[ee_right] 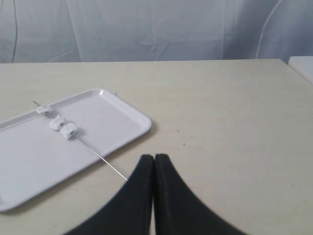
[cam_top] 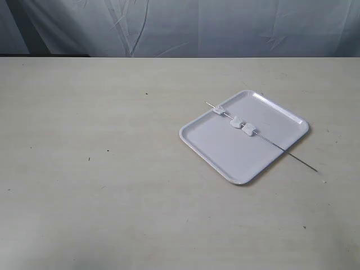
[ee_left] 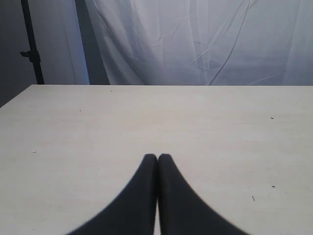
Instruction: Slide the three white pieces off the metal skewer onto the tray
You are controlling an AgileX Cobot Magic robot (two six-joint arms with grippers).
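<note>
Gripping nothing | left tool fully closed | right tool fully closed

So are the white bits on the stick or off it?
On. All three white bits sit threaded along the stick, which lies across the tray with both ends poking past its rim.

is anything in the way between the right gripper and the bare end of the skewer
Nothing visible. Only bare table lies between the shut right gripper and the free end of the metal skewer, which overhangs the tray rim.
</note>
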